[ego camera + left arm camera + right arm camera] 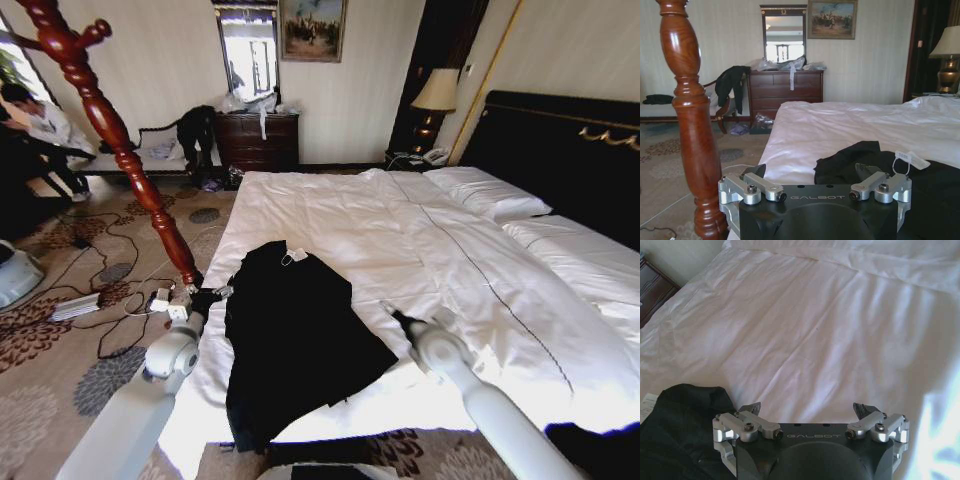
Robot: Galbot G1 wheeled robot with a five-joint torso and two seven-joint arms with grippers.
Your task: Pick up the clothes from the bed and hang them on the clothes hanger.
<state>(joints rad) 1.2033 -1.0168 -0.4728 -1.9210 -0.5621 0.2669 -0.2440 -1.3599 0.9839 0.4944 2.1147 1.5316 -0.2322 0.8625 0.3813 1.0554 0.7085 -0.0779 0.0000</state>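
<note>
Lying flat on the wide bed with the white duvet (420, 240), near its foot and on the robot's left side, is the big black, slightly shiny jacket (295, 330). A small white tag (296, 256) sits at the collar end, which points away from me, toward the dresser wall.

The left gripper (213, 295) waits just beside the jacket's left edge, close to the tall red-brown wooden coat stand (120, 150). Its fingers are spread wide with nothing in them. The right gripper (398, 320) hovers over the white duvet just to the right of the jacket, fingers also spread wide and empty.

The jacket looks soft and floppy, and maybe a bit slippery. It will likely sag when lifted. Pinching the thick collar near the tag seems best, so it can hook over a peg.
</note>
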